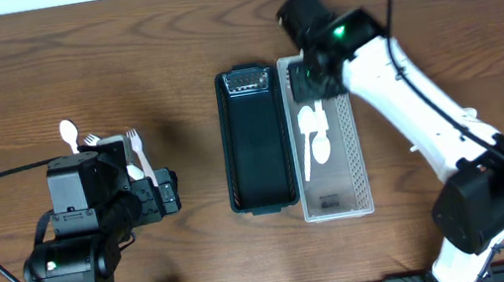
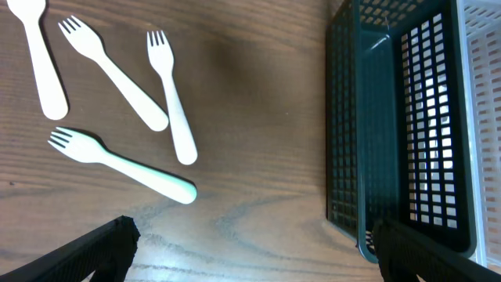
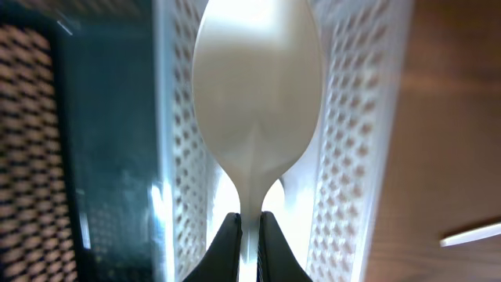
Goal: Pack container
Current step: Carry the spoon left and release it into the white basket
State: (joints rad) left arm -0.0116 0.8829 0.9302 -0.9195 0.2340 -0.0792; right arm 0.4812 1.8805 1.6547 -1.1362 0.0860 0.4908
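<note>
My right gripper (image 3: 250,235) is shut on the handle of a white spoon (image 3: 257,102) and holds it over the white mesh basket (image 3: 352,157), bowl pointing along the basket. In the overhead view this gripper (image 1: 308,78) is over the far end of the white basket (image 1: 362,174), and other white spoons (image 1: 314,132) lie in the basket's middle. The dark green basket (image 1: 255,140) stands beside it on the left. My left gripper (image 2: 254,251) is open and empty above the table, between the dark basket (image 2: 391,117) and three loose forks (image 2: 117,74) (image 2: 172,102) (image 2: 125,166).
A white spoon (image 2: 39,63) lies left of the forks; in the overhead view it (image 1: 69,135) shows beyond my left arm. A thin white piece (image 3: 473,233) lies on the wood right of the white basket.
</note>
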